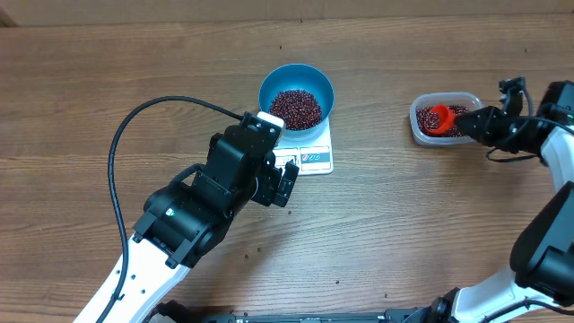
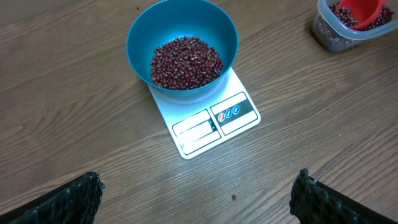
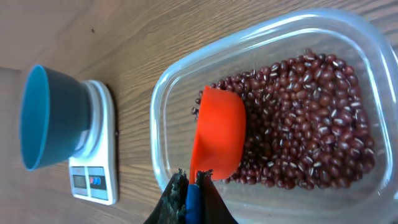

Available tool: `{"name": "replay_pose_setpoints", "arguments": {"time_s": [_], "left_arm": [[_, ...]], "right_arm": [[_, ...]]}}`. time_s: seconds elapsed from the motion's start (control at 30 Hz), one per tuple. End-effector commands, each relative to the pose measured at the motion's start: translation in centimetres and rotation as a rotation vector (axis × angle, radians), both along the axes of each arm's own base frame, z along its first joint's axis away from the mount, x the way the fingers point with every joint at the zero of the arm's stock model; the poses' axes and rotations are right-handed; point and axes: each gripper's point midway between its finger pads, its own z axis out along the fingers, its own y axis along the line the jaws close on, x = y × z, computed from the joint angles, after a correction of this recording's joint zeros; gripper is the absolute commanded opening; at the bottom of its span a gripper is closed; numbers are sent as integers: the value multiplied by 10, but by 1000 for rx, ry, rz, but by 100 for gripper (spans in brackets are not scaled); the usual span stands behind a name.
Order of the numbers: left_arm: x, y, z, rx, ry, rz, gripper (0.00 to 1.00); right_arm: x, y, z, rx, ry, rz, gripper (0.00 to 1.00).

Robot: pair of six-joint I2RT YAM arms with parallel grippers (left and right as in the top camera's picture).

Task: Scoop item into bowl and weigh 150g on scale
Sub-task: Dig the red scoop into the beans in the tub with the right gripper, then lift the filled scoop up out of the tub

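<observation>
Your right pincer (image 3: 191, 188) is clamped shut on the handle of the orange-red plastic scoop (image 3: 217, 134), and the scoop's cup sits down in the clear rounded-rectangular plastic tub (image 3: 157, 115), among the small dark red beans (image 3: 305, 137) that cover its floor. You cannot tell from here whether the cup carries a load. Your left pincer (image 2: 198, 180) hangs with its jaws spread wide, holding nothing, just in front of the small flat white kitchen scale (image 2: 199, 127).

Judging by the layout, you are part-way through. The round deep bright blue bowl (image 2: 143, 37) already stands on the scale's platform, and a heap of the same beans (image 2: 186, 62) fills its bottom, well below the rim. The display window is too pale to read, so whether the target weight is met cannot be said. The tub stands well apart to the right on the wooden worktop (image 1: 90, 90). What is probably left: further scoops across, then trimming against the reading.
</observation>
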Motion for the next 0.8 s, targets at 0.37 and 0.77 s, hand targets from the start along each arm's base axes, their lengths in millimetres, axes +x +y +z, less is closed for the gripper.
{"name": "replay_pose_setpoints", "arguments": {"time_s": [0.37,0.77], "left_arm": [[0,3,8,-16,-20,14,100],[0,3,8,-16,-20,14,100]], "right_arm": [[-4,0,26,198,-89,11,4],[-5,13,43,308,-135,50,4]]}}
